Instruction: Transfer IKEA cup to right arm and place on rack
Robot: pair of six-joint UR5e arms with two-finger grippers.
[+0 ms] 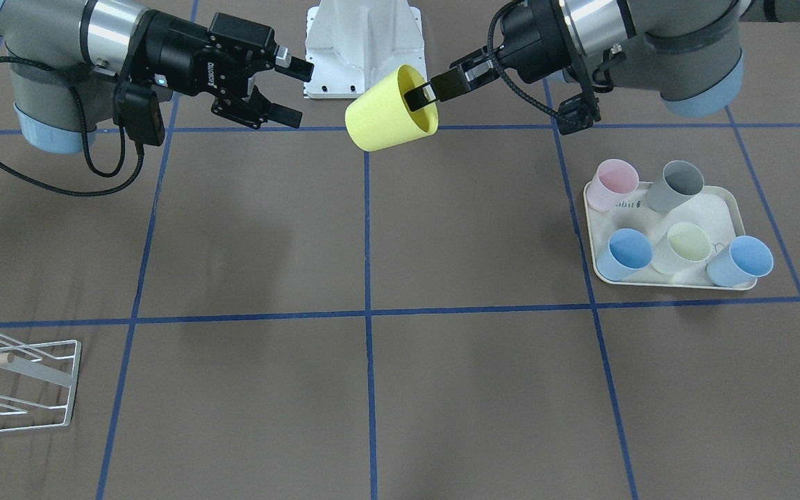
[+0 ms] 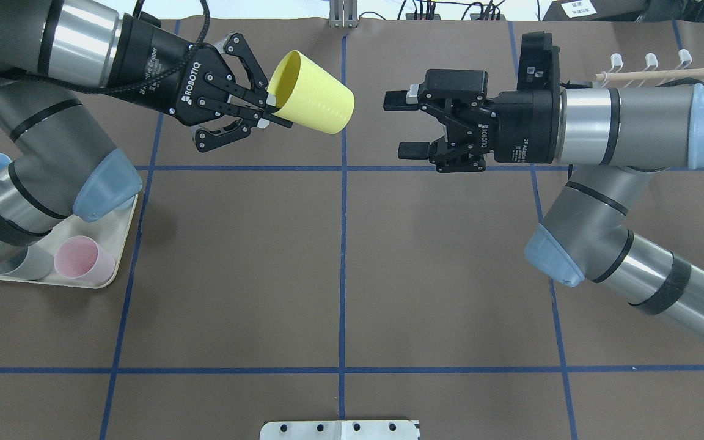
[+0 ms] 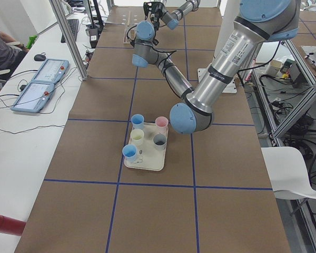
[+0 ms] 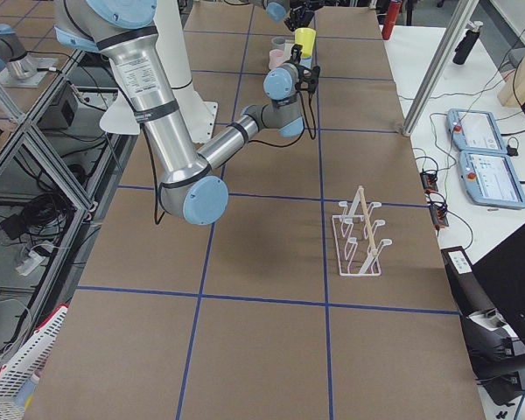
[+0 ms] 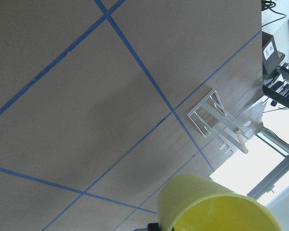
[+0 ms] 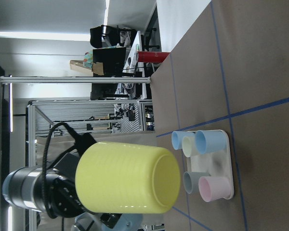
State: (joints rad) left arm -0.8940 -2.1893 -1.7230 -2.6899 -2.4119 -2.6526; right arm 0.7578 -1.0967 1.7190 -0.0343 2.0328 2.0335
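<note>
Left claw (image 2: 269,113) is clamped on the rim of the yellow cup (image 2: 315,95), with 1 finger inside the mouth and 1 on the outside wall. The cup is up in the air on its side, off the table (image 2: 236,275). Its mouth faces the left claw and its base points across at the right arm.

Reading the overhead view as a clock, the cup hangs at about 12, just left of the centre tape line. The right claw (image 2: 402,125) sits at roughly 1, level with the cup. Its fingers are spread wide and aimed at the cup's base, with a clear gap in between, so nothing is touching.

The rack (image 1: 53,376) is out at about 2, behind the right arm and well apart from the cup, with nothing hung on it. The tray (image 1: 733,201) is down at 8 under the left arm, holding 5 pastel cups (image 1: 626,253), all upright.
</note>
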